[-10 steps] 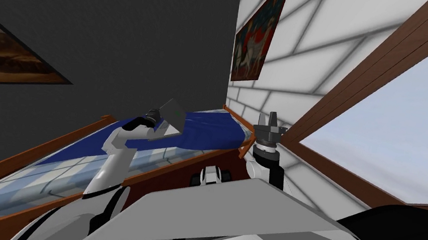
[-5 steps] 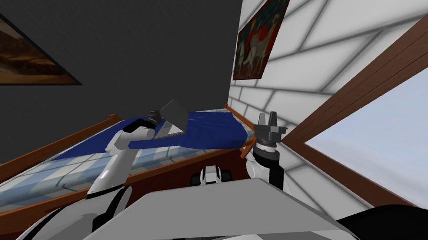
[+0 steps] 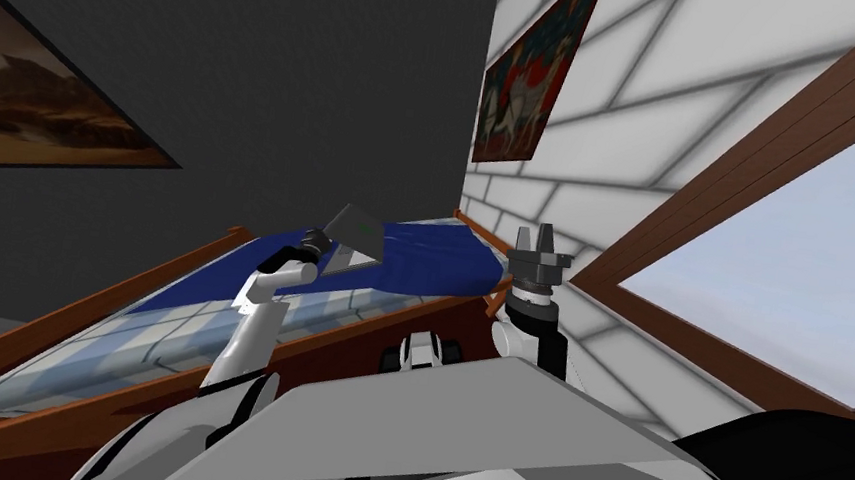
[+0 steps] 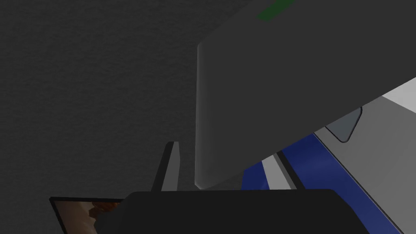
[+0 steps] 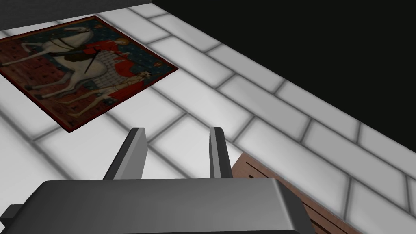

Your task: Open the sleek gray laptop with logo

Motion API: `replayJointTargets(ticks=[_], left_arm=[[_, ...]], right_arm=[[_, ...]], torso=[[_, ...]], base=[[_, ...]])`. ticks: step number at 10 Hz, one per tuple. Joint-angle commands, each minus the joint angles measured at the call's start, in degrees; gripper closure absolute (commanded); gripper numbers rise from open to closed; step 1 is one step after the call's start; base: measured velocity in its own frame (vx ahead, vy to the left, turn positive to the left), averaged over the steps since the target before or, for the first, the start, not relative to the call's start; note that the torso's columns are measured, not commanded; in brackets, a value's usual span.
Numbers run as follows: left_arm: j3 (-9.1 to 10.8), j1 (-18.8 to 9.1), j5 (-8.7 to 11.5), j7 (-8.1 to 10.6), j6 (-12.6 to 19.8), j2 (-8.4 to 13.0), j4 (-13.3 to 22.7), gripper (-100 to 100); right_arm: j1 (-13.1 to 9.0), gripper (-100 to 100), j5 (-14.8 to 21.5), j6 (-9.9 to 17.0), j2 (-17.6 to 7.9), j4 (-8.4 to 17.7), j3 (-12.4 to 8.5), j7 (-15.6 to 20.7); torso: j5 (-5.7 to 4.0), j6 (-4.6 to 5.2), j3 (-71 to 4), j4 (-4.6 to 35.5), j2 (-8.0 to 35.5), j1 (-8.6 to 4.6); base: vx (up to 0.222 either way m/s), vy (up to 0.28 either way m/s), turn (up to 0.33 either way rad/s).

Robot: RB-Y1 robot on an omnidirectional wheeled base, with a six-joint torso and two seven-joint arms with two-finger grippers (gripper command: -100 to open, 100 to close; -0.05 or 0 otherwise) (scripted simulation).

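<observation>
Head view: the laptop [image 3: 351,246] lies on the bed [image 3: 152,342], on the blue cover [image 3: 433,258] at the far end. It is partly open: the grey lid [image 3: 356,227] stands tilted up off the base [image 3: 349,263]. The left gripper [image 3: 315,239] is right at the lid's free edge. The gap between lid and base faces that gripper, so I judge the hinge line to be on the side away from it, running across my reach. The right gripper [image 3: 536,230] is held up well apart from the laptop, off past the bed's end. The left arm is clearly the nearer one.

Left wrist view: the lid is a big grey slab rising straight ahead of the hand. Of the fingers [image 4: 170,166], one stands just beside the lid's side edge without pressing it. The other looks to be partly behind the lid's lower corner, so the lid's corner sits between them. I read this as spread wide, hooked on the lid rather than clamped. The base and blue cover show under the lid.

Right wrist view: the fingers [image 5: 134,154] stand apart with a narrowish gap and nothing between them.

Next move, as I judge it: the left hand swings the free edge up and over, away from itself, about that hinge.
</observation>
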Motion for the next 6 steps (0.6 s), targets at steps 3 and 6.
replayJointTargets(ticks=[3, 6], left_arm=[[0.41, 0.1, 1.3, 1.97, -3.6, -4.0, 2.9, 100], [0.33, 0.1, 2.3, 3.05, -7.3, -6.8, 5.8, 100]], right_arm=[[0.0, 0, 0.0, 0.0, 0.0, 0.0, 0.0, 0.0], [0.0, 0, 0.0, 0.0, 0.0, 0.0, 0.0, 0.0]], torso=[[-0.15, 0.04, 0.0, 0.1, 0.1, -0.28], [-0.05, 0.00, 0.0, 0.1, 0.1, -0.03]], base=[[-0.014, 0.087, -0.006], [-0.020, 0.097, -0.030]])
